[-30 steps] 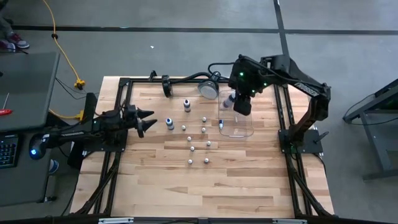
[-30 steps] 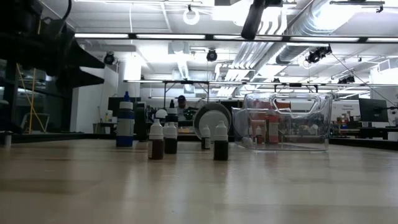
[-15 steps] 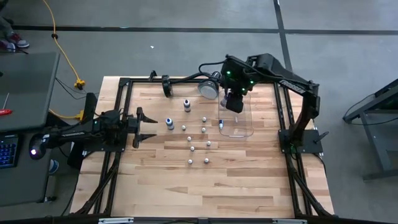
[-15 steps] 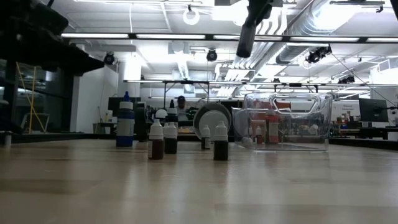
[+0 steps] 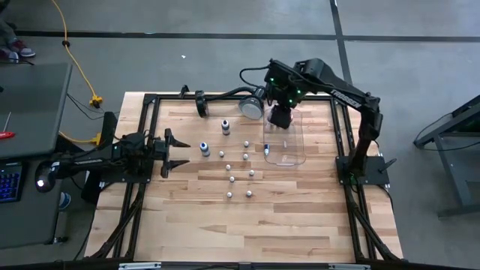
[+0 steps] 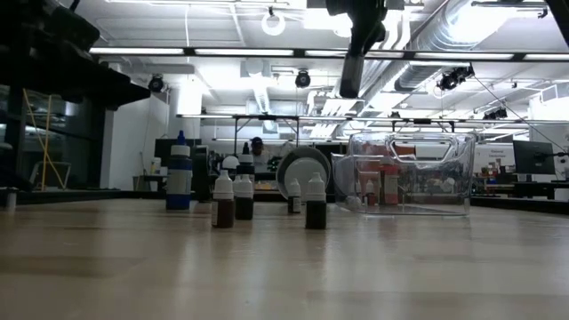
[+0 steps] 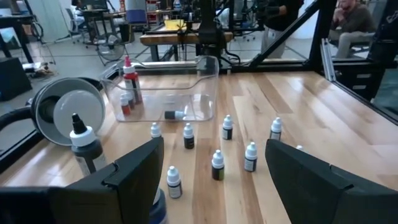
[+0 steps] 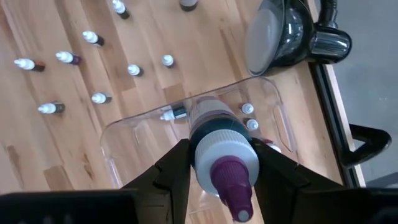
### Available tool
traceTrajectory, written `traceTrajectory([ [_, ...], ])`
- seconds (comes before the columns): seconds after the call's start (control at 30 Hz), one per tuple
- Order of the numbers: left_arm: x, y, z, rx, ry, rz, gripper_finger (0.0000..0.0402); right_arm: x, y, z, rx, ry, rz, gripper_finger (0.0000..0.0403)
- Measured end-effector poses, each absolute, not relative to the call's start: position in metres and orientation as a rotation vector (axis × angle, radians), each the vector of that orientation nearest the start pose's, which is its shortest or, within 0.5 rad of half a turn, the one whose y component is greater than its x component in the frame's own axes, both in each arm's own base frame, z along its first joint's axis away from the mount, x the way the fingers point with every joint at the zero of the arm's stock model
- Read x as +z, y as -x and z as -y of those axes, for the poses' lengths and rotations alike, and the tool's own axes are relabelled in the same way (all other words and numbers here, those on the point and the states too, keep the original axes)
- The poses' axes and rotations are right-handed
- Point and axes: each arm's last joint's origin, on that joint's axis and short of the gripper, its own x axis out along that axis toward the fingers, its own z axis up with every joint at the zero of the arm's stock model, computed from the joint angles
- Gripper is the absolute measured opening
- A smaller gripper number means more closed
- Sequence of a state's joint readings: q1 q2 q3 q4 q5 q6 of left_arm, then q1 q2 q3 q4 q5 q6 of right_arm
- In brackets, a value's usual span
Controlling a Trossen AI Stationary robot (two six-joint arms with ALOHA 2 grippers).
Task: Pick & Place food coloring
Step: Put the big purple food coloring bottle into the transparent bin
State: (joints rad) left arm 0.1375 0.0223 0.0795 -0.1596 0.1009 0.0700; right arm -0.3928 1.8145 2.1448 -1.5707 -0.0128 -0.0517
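While it is being carried, held bottle (image 8: 221,155): white cap and purple tip, clamped by the body in the right gripper (image 5: 279,116), being held above the tray.
Handling: judged light, stiff and smooth, easily tipped; best gripped on the body below the cap.
Loose food coloring (image 5: 232,178): about ten are being counted standing mid-tabletop, eight small and two larger (image 5: 225,126).
Tray (image 5: 289,157): one, clear, near the tabletop's back edge; at least four bottles are being kept in it, one lying down.
Left gripper (image 5: 169,146): being kept apart and empty at the left edge.
Lamp (image 5: 251,107): one, just beside the tray's end.
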Motion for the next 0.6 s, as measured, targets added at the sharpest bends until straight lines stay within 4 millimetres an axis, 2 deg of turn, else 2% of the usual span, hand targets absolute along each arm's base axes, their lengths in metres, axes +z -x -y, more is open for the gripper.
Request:
traceTrajectory([
  [0.13,0.173,-0.093,-0.010,0.021,-0.051,-0.103,0.0278,0.401,-0.304,0.131,-0.294,-0.220,-1.239,0.0131],
  [0.4,0.173,-0.093,-0.010,0.047,-0.008,-0.108,0.0278,0.381,-0.317,0.146,-0.326,-0.285,-1.290,0.0131],
  [0.6,0.172,-0.093,-0.010,0.055,-0.008,-0.110,0.0278,0.362,-0.327,0.159,-0.463,-0.423,-1.323,0.0131],
])
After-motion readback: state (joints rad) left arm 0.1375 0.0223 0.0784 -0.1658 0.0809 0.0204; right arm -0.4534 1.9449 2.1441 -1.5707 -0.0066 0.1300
